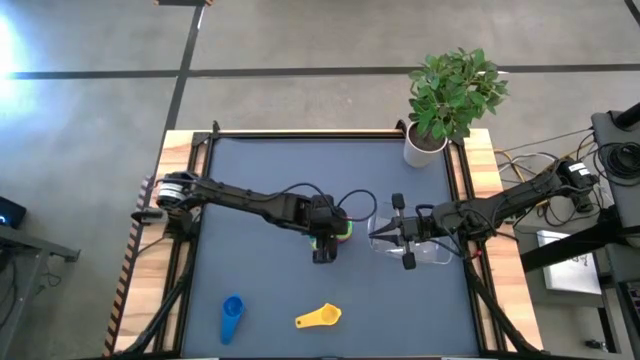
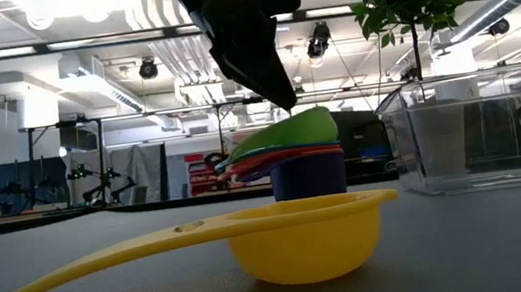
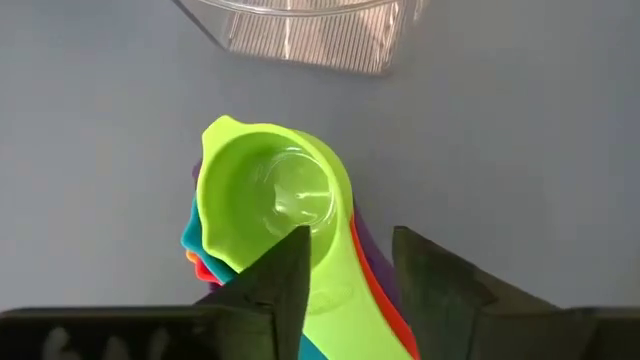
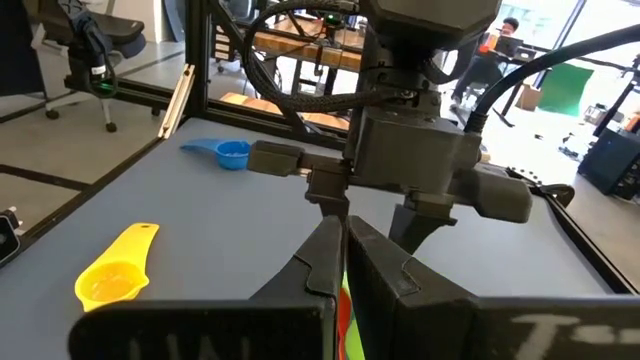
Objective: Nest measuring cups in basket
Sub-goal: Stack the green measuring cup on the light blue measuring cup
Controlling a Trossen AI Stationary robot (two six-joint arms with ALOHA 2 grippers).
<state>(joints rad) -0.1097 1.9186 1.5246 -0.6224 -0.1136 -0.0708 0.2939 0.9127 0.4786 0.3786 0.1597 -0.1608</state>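
A nested stack of measuring cups stands on the table's middle. The green cup lies tilted on top, over red, orange, purple and dark blue ones. My left gripper is open just above the stack, with a finger on each side of the green cup's handle root. My right gripper is shut and hovers over the clear basket, right of the stack. The yellow cup and the light blue cup lie apart near the near edge. My left gripper slants down from above over the green cup's handle root, and one fingertip reaches the cup's rim. I cannot tell whether it touches the cup. The stack's dark blue base rests on the table.
A white plant pot stands at the far right corner. In the low view the yellow cup lies close in front of the stack. Bare dark mat stretches across the table's left half and far side.
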